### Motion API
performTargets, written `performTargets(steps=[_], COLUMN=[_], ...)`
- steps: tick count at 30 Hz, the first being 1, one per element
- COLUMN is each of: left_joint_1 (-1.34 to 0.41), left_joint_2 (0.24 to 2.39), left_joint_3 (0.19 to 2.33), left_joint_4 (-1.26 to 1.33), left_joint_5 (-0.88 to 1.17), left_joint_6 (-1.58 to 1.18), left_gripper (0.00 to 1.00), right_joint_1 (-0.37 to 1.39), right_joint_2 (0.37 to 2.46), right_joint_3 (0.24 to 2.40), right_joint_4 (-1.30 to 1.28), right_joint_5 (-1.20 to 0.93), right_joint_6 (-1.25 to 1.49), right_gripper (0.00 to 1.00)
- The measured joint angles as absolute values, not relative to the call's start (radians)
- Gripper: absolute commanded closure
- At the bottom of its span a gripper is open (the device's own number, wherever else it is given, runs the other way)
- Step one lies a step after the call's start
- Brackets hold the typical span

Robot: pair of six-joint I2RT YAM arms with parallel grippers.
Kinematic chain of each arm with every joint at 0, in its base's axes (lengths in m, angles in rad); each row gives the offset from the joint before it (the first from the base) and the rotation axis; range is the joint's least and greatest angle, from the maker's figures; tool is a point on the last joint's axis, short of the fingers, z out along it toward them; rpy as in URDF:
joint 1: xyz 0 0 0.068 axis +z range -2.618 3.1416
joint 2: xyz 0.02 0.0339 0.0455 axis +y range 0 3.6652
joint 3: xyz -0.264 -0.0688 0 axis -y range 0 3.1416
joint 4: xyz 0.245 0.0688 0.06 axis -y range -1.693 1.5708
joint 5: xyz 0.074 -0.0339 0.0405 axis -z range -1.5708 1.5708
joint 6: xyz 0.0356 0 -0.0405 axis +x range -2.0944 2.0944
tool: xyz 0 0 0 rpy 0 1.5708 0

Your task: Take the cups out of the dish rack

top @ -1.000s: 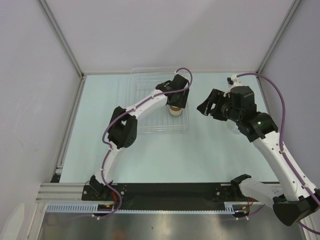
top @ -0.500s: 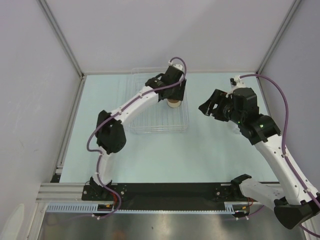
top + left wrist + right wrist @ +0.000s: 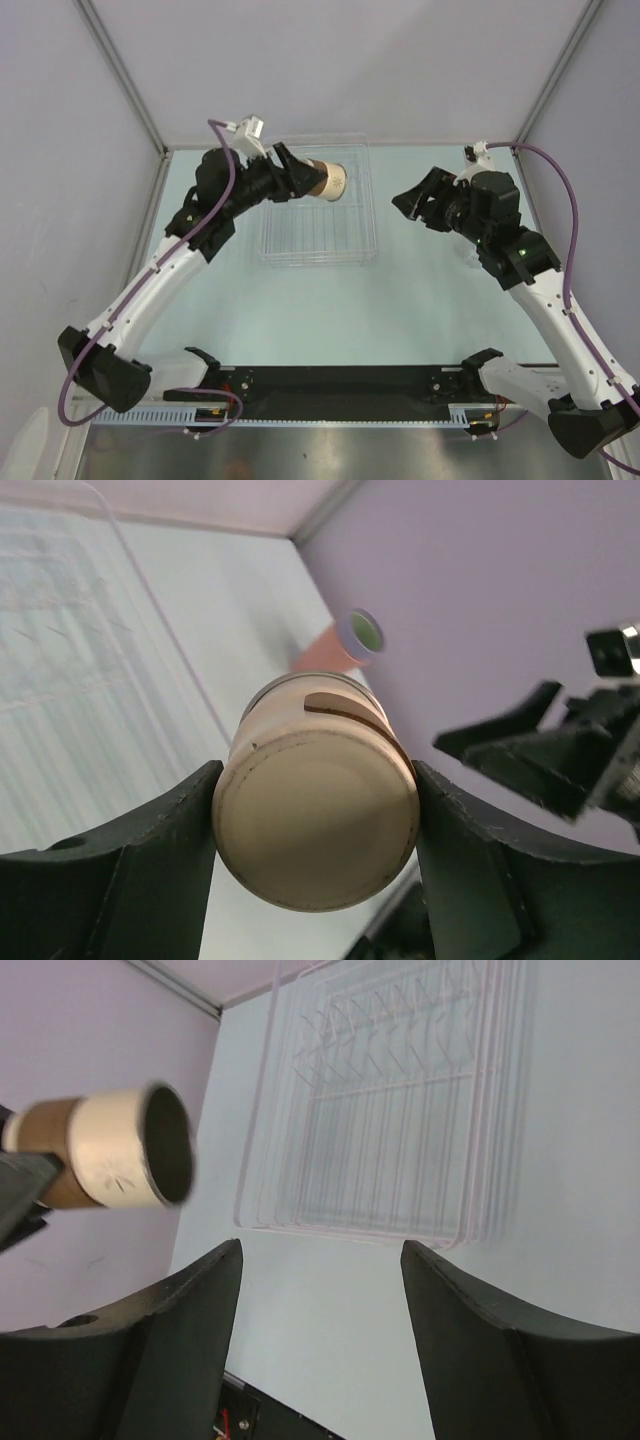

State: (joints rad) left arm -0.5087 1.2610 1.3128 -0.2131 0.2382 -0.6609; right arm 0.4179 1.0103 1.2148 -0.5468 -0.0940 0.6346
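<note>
L gripper (image 3: 305, 182) clamped on the cork-topped cup (image 3: 335, 182). Cup is held on its side in the air, seen over the far part of the rack (image 3: 315, 235) in top view. R gripper (image 3: 420, 200) has jaws wide w/ nothing in them, right of the rack, above the table (image 3: 300, 300). Pink cup (image 3: 322, 655) stands upright on the table at far right, w/ smth green in its mouth.

Arms: two, left arm (image 3: 160, 275) and right arm (image 3: 560, 310). Rack (image 3: 320, 235): one. Cups: one cream cup (image 3: 328, 181), top centre; one pink cup (image 3: 335, 652), upper middle, lavender and green seemingly nested inside. Four.
</note>
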Motion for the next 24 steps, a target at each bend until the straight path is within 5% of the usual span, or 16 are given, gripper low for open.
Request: performTargets(steps=[11,24], left_joint_1=[-0.465,-0.462], left_joint_2=[1.192,1.275], left_joint_3=[0.688,0.636], left_joint_4=[0.517,1.055], left_joint_5=[0.589,0.693], left_joint_6=[-1.128,-1.395], left_gripper=[1.0,1.0], right_joint_1=[0.418,0.421], right_joint_2=[0.992,0.909], right_joint_3=[1.04,0.848], right_joint_4=[-0.244,0.098], right_joint_5=[-0.286,-0.458], right_joint_6=[0.769,0.963], right_gripper=[0.31,0.33])
